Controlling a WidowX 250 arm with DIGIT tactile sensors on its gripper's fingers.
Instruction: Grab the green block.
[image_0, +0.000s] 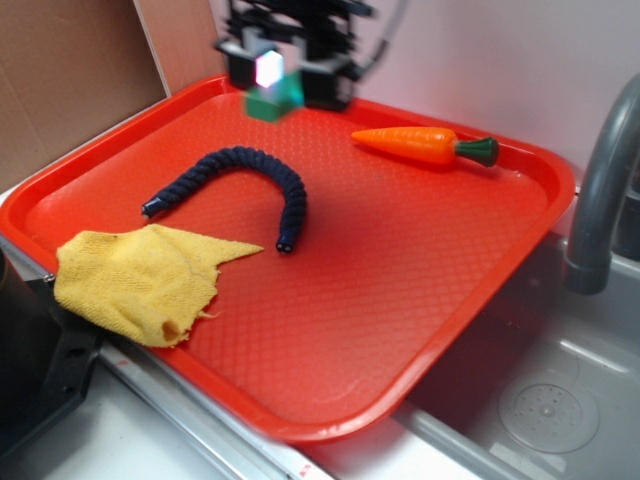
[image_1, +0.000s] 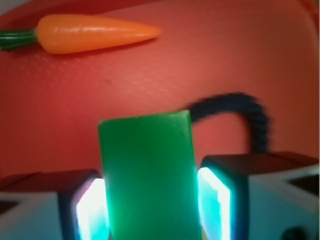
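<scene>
The green block (image_0: 270, 103) is a small solid-green piece held in the air above the red tray (image_0: 470, 300). My gripper (image_0: 285, 85) hangs over it with a finger on each side. In the wrist view the green block (image_1: 147, 175) stands between the two glowing pads (image_1: 92, 212), which press its left and right sides. My gripper (image_1: 152, 210) is shut on it. The block's underside is clear of the tray.
An orange toy carrot (image_0: 425, 145) with a dark green stem lies at the tray's back right, and shows in the wrist view (image_1: 95, 32). A dark blue bendy tube (image_0: 255, 165) curves mid-tray. A yellow cloth (image_0: 135, 280) drapes over the front left rim. A grey faucet (image_0: 600, 180) and sink (image_0: 550, 400) are at the right.
</scene>
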